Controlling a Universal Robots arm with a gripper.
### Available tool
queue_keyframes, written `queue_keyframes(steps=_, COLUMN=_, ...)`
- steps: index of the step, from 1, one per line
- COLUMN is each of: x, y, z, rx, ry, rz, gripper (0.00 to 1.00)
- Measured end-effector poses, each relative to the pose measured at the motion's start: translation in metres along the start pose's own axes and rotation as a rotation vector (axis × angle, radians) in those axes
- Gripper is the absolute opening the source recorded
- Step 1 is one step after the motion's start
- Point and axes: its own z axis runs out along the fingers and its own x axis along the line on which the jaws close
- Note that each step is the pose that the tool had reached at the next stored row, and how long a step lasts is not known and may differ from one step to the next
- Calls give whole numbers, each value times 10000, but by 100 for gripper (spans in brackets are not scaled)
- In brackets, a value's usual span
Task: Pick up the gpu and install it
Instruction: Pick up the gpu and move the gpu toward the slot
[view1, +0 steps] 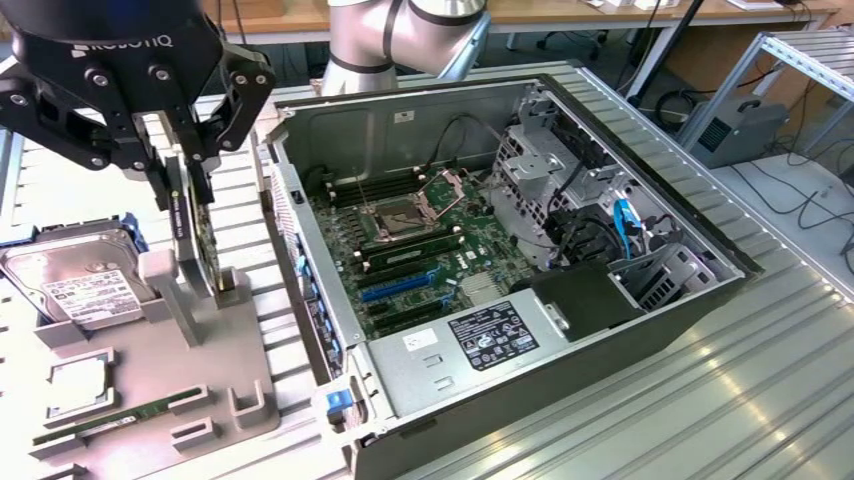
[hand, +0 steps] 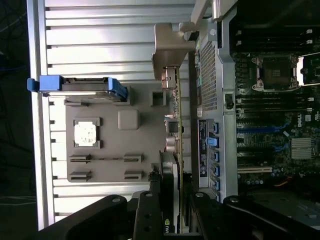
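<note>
The gpu (view1: 200, 240) is a thin dark card standing on edge over the grey holder tray (view1: 200, 370), at the exterior view's left. My gripper (view1: 190, 185) comes down from above, and its black fingers are shut on the card's upper edge. I cannot tell whether the card's lower end touches the tray's upright stand (view1: 227, 285). In the wrist view the gpu (hand: 175, 100) shows edge-on with its pale metal bracket (hand: 172, 47) at the far end. There my gripper (hand: 172, 187) clasps it between the tray (hand: 127, 165) and the case wall.
The open computer case (view1: 694, 300) lies at the exterior view's right, its motherboard (view1: 427, 250) and blue slots (view1: 400, 285) exposed. The tray also holds a hard drive (view1: 80, 285), a processor chip (view1: 78, 385) and a RAM stick (view1: 114, 420). Ribbed aluminium table (view1: 667, 420) surrounds them.
</note>
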Motion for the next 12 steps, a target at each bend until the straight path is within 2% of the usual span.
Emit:
queue_keyframes(steps=5, x=-25, y=2, z=0, rx=1, ry=2, rz=-2, gripper=27)
queue_keyframes(steps=12, x=-230, y=8, z=6, rx=0, ry=1, rz=-1, gripper=27)
